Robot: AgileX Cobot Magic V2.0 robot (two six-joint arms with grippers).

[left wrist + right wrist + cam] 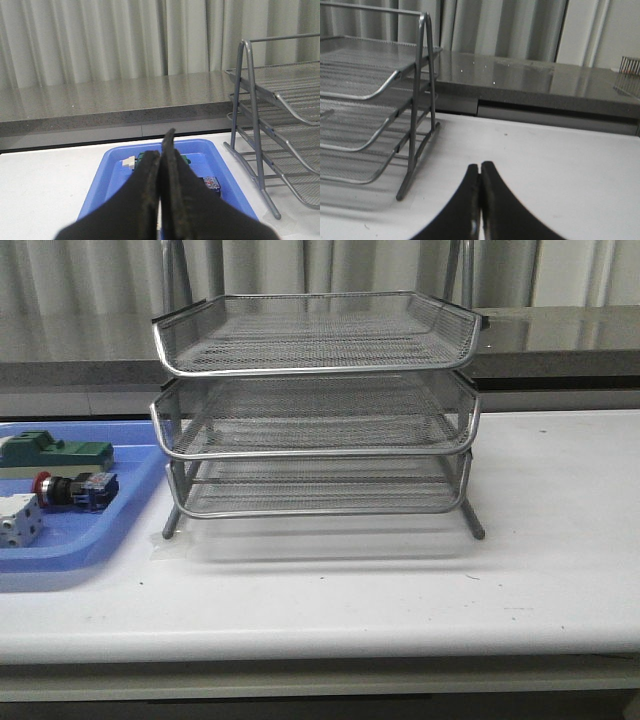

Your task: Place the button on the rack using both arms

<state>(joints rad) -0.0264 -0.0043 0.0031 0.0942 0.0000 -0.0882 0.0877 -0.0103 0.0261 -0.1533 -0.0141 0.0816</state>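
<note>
I see the button point(75, 489) lying on its side in the blue tray point(110, 530) at the left end of the white table point(400, 590), red cap pointing left, between a green block point(55, 451) behind it and a white block point(20, 520) in front. The rack point(318, 410) stands in the middle of the table, just right of the tray, and I can see nothing on any of its three mesh tiers. My left pincer point(161, 165) is clenched with nothing between its fingers, hanging over the near end of the tray. My right pincer point(480, 185) is likewise clenched on nothing, above bare table beside the rack's right legs.
</note>
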